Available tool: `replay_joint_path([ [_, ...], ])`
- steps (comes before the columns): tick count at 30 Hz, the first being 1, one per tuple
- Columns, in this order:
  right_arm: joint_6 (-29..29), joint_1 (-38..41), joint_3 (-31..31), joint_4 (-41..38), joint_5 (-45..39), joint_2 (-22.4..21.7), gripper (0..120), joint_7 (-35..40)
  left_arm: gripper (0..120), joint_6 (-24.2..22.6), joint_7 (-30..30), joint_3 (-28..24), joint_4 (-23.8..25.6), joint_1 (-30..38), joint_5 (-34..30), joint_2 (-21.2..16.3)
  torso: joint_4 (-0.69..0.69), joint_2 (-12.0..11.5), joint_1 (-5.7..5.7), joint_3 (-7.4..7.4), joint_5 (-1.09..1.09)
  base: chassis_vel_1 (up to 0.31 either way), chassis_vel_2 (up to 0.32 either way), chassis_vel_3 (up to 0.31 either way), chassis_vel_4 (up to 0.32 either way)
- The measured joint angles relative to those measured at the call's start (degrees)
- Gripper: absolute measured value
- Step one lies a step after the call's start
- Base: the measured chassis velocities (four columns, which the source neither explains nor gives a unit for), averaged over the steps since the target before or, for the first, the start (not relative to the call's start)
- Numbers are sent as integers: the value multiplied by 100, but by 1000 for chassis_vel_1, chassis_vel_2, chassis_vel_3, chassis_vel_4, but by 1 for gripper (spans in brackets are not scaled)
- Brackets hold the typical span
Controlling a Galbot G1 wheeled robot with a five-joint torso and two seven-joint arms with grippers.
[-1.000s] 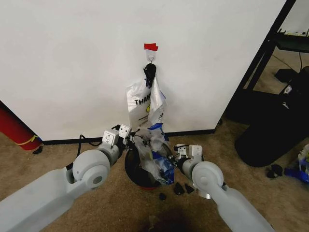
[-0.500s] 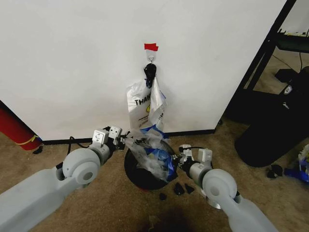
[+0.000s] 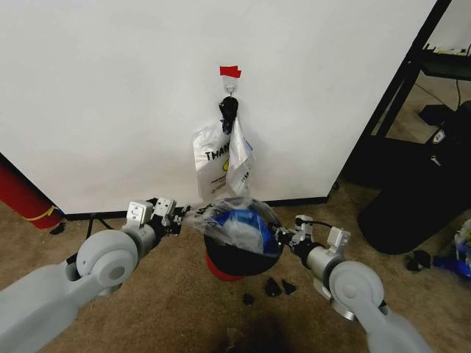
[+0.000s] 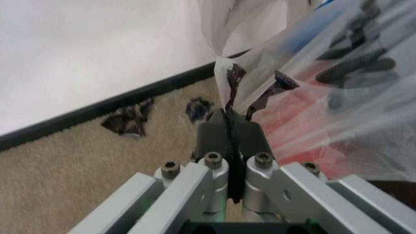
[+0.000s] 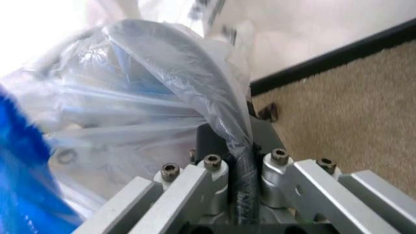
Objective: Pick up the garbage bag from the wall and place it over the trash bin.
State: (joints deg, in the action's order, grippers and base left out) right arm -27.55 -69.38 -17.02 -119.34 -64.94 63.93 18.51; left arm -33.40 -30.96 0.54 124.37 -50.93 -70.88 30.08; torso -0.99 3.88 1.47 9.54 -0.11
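Observation:
The garbage bag [image 3: 237, 219], clear-grey plastic with blue strips, is stretched wide between both grippers just above the trash bin [image 3: 241, 261], a round black bin with a red base. At the bin's left side my left gripper [image 3: 181, 219] is shut on the bag's edge; the left wrist view shows its fingers [image 4: 221, 131] pinching a strip of the garbage bag [image 4: 325, 73]. Right of the bin, my right gripper [image 3: 284, 237] is shut on the opposite edge of the garbage bag [image 5: 162, 87]. Behind stands the white wall [image 3: 110, 88], with its hook [image 3: 230, 91] under red tape.
An opaque white bag with lettering [image 3: 213, 163] still hangs from the hook. A red cylinder [image 3: 20, 194] leans at the far left. A bulky black object [image 3: 416, 198] and a black shelf frame [image 3: 401, 81] stand at the right. Small dark scraps [image 3: 276, 287] lie on the carpet.
Both grippers have drawn apart, left going left and right going right. The bag, crumpled over the bin before, now spreads wide and taut above its mouth.

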Motion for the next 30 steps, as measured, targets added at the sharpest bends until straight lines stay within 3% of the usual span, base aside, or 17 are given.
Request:
replay_joint_path([
  [11, 88, 147, -235, 11, -317, 63, 1, 479, 0, 46, 37, 798, 383, -987, -382, 218, 0, 0, 0, 0, 0, 0, 0, 0, 0],
  [16, 106, 186, -250, 30, -400, 120, 1, 601, 0, 113, 50, 893, 622, -1352, -397, 404, -2, 0, 0, 0, 1, 0, 0, 0, 0],
  [22, 136, 268, -182, 62, -419, 213, 1, 802, 16, 234, -253, 917, 840, -1605, -144, 561, 0, -1, 0, 0, -1, 0, 0, 0, 0],
  [27, 133, 287, -118, 154, -314, 216, 1, 816, 38, 302, -391, 1568, 1141, -1792, -54, 470, -2, -1, 0, 0, 1, 0, 0, 0, 0],
  [30, 132, 317, -119, 199, -292, 210, 1, 814, 45, 302, -393, 1834, 1298, -1959, -47, 406, 1, -1, 0, 0, 1, 0, 0, 0, 0],
])
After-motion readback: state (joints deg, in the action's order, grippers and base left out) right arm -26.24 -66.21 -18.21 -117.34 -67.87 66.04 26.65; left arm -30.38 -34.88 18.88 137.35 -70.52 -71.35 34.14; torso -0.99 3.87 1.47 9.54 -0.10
